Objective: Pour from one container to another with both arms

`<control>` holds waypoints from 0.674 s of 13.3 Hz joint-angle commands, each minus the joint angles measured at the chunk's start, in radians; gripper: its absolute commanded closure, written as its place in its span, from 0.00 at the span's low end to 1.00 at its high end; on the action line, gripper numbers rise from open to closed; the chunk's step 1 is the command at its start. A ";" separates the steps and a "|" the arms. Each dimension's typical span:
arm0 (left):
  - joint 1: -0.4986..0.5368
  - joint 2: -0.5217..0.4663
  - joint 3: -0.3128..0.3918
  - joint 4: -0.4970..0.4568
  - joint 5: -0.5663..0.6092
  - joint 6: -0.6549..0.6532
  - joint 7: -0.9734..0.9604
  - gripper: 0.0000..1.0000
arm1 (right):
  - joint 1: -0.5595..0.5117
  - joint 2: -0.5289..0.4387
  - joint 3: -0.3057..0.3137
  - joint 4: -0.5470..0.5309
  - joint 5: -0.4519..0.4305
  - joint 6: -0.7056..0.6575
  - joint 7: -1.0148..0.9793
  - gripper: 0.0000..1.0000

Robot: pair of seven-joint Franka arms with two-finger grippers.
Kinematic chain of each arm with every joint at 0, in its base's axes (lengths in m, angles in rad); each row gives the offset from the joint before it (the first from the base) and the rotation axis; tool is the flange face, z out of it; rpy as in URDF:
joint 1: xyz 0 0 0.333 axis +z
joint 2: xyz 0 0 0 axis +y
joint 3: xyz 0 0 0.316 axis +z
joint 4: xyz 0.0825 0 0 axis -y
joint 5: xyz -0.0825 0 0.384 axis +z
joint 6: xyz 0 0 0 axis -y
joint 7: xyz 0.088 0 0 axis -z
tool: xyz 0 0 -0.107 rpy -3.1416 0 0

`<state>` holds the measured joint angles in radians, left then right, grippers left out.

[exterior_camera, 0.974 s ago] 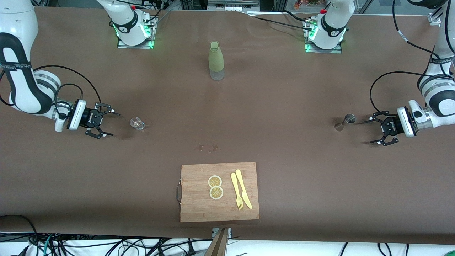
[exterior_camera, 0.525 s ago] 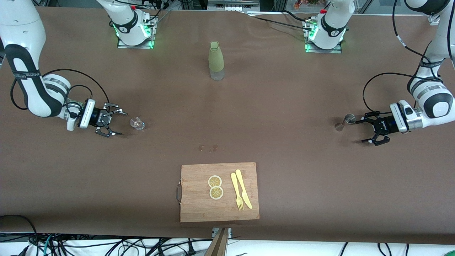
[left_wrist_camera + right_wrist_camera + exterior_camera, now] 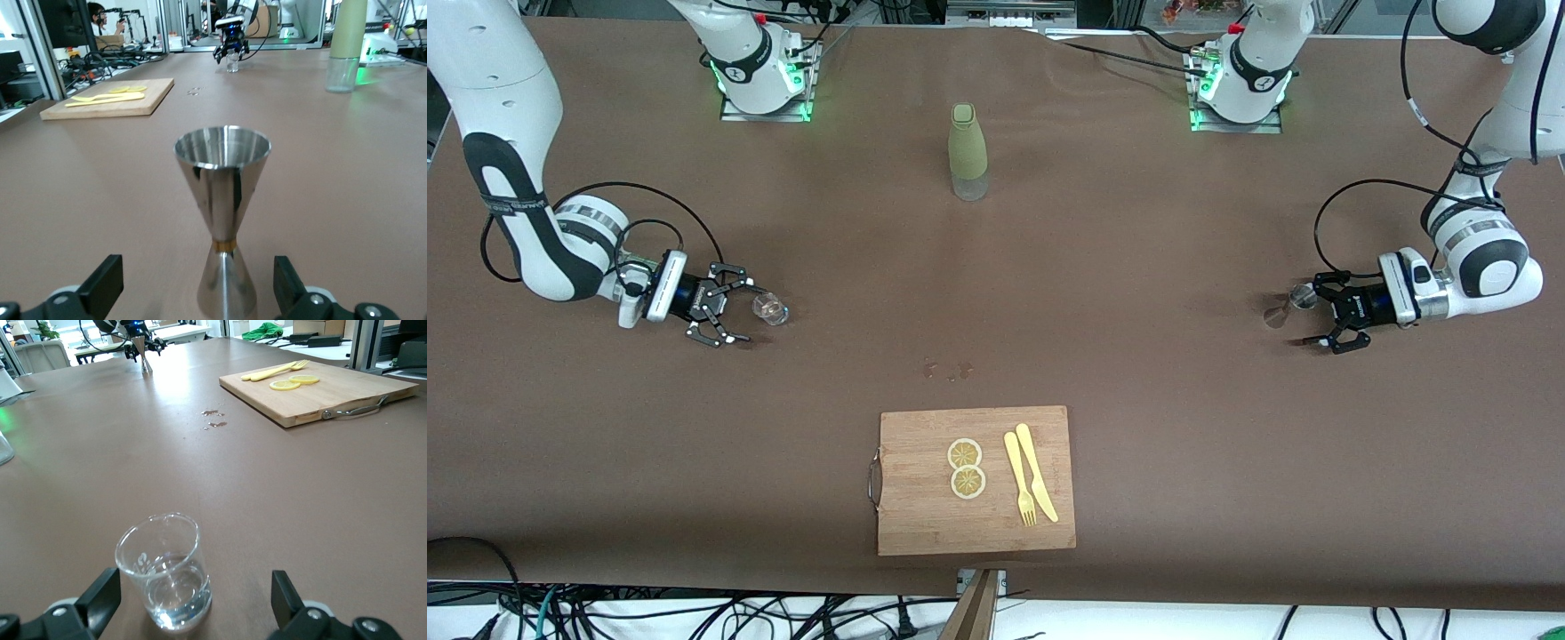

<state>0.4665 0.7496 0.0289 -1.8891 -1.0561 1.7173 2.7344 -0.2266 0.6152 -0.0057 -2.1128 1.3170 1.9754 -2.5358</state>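
A steel hourglass jigger [image 3: 1296, 302] [image 3: 223, 200] stands upright toward the left arm's end of the table. My left gripper [image 3: 1309, 315] [image 3: 198, 293] is open and low at the table. Its fingertips are just short of the jigger's base. A small clear glass [image 3: 769, 308] [image 3: 167, 570] with a little clear liquid stands toward the right arm's end. My right gripper [image 3: 743, 304] [image 3: 193, 600] is open, with the glass just beyond its fingertips [image 3: 103, 593] and apart from both.
A green bottle with a clear base [image 3: 967, 153] [image 3: 347, 40] stands between the arm bases. A wooden cutting board [image 3: 925, 524] [image 3: 347, 390] with lemon slices, fork and knife lies nearest the front camera. Small wet drops [image 3: 949, 370] mark the cloth mid-table.
Both grippers have slid in along the table toward its middle: the left up to the jigger, the right up to the glass. Both stayed open; neither container moved.
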 commanded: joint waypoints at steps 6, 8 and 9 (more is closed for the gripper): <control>-0.032 0.014 0.011 -0.013 -0.061 -0.019 0.169 0.37 | 0.041 0.038 0.018 -0.004 0.125 -0.009 -0.054 0.00; -0.031 0.014 0.013 -0.013 -0.061 -0.021 0.169 0.37 | 0.042 0.041 0.023 -0.003 0.140 -0.009 -0.055 0.00; -0.028 0.014 0.013 -0.013 -0.058 -0.021 0.169 0.37 | 0.047 0.044 0.023 0.000 0.146 -0.009 -0.055 0.01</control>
<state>0.4398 0.7590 0.0269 -1.8891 -1.0750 1.7153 2.7507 -0.1818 0.6558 0.0139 -2.1128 1.4337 1.9749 -2.5690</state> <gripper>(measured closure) 0.366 0.000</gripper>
